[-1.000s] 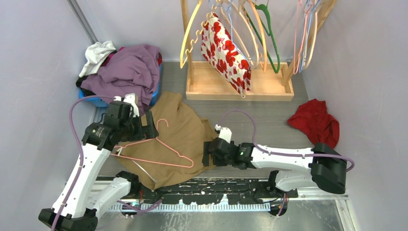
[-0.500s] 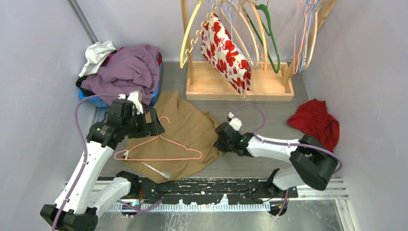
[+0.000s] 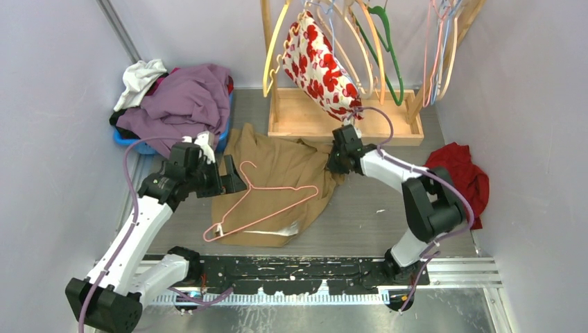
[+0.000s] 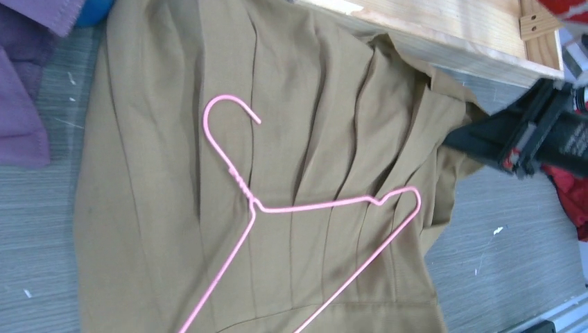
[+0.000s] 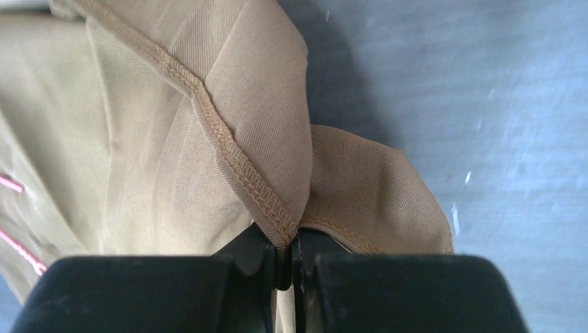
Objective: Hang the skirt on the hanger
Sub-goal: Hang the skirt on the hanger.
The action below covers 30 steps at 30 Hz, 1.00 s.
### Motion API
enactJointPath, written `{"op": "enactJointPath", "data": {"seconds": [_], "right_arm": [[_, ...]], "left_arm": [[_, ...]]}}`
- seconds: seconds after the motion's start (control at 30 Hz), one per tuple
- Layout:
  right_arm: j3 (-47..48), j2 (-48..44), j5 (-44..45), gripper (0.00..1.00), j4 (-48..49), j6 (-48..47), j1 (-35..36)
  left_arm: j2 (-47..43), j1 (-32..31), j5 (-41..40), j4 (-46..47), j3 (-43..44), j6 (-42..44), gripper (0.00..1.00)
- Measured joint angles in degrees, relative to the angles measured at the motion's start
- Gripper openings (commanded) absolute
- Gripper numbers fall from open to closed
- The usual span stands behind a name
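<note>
Only the right wrist view shows the grip closely. The right jaws are clenched on a stitched hem fold of the skirt (image 5: 173, 139), with almost no gap between them, and the grey tabletop (image 5: 471, 90) lies beyond the fold. The left wrist view shows none of its own fingers. It looks down on the skirt, spread in long pleats, and on the pink hanger (image 4: 251, 203) that lies on top of it, with the hook toward the far side. In the top view the left jaws stand spread wide over the skirt's left edge, just beside the hook, and they hold nothing. That view alone shows both arms together. The right arm (image 3: 388, 170) reaches far toward the wooden rack (image 3: 347, 128), and its jaws pinch the skirt's far right corner just in front of the rack base.

A floral cloth (image 3: 319, 66) hangs on the rack, its lower tip just above the right arm's wrist. A red cloth (image 3: 461, 177) lies on the tabletop at the right, and the right arm's elbow covers a part of it in the top view. A purple pile (image 3: 184, 104) sits at the far left, near the left arm (image 3: 149, 222).

One second ago the right arm lay low near the front edge, at the skirt's near right side. Since then the skirt corner has gone toward the rack, the skirt has been drawn along, the hanger has turned with it, and the floral cloth has swung.
</note>
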Motion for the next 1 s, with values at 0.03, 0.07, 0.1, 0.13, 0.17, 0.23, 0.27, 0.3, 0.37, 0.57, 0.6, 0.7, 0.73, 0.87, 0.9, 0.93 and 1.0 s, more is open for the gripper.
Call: {"op": "enactJointPath", "data": {"seconds": [0.03,0.07,0.1,0.13,0.17,0.23,0.27,0.3,0.37,0.57,0.6,0.7,0.73,0.87,0.9,0.93,1.0], "right_arm": [[1.66,2.05,-0.70,0.02,0.07,-1.25,-1.29],[3.41,4.07,-1.51,0.02,0.04,-2.47,-2.36],[5.11,5.92,-2.34,0.04,0.17,-3.45,-3.19],[6.73,7.61,-3.10,0.06,0.31,-4.15,-3.91],[9.33,10.08,-4.46,0.08,0.59,-5.16,-4.39],[13.27,13.49,-6.05,0.10,0.79,-6.40,-5.64],[15.21,14.88,-6.56,0.11,0.42,-6.99,-5.95],[17.07,16.06,-6.86,0.15,0.24,-7.85,-6.16],[19.02,16.70,-6.75,0.29,-0.63,-9.57,-6.43],[13.75,6.45,-4.15,0.61,-6.97,-11.02,-6.51],[10.71,1.77,-3.48,0.62,-8.15,-11.06,-6.51],[4.39,-12.39,-1.99,0.57,-12.68,-10.47,-6.49],[2.82,-17.25,-1.79,0.55,-14.10,-9.99,-6.29],[-1.99,-36.26,0.87,0.40,-19.12,-5.81,0.02],[-3.32,-40.79,2.69,0.39,-19.80,-3.15,5.55],[-4.13,-42.91,3.10,0.36,-20.24,-1.66,9.77],[-6.10,-47.80,7.50,0.28,-21.03,3.76,23.45]], "left_arm": [[0.31,0.00,0.52,1.14,-0.92,-0.35,0.99],[0.59,-0.02,0.90,1.77,-1.49,-0.46,0.99],[1.01,-0.11,1.33,2.54,-1.97,-0.63,0.99],[1.55,-0.35,1.68,3.32,-2.29,-0.85,0.99],[2.10,-0.50,1.86,3.85,-2.43,-0.94,0.99],[3.58,-1.36,2.19,5.51,-2.49,-1.49,0.99],[4.26,-1.92,2.23,6.32,-2.49,-1.77,0.99],[5.05,-2.69,2.34,7.17,-2.51,-1.95,0.99],[6.14,-4.17,2.56,8.44,-2.56,-2.29,0.99],[7.02,-9.44,1.62,10.54,-2.58,-3.41,0.99],[7.02,-9.86,1.49,10.62,-2.58,-3.43,0.99],[7.06,-10.03,0.59,10.99,-2.58,-3.58,1.00],[7.19,-10.08,0.35,11.17,-2.58,-3.56,0.99],[9.40,-10.40,-0.66,12.50,-2.58,-3.23,0.99],[10.14,-10.49,-0.76,12.76,-2.58,-3.13,0.99],[11.02,-10.51,-0.92,13.22,-2.58,-2.99,0.99],[12.50,-10.54,-1.05,13.94,-2.56,-2.67,0.99]]}}
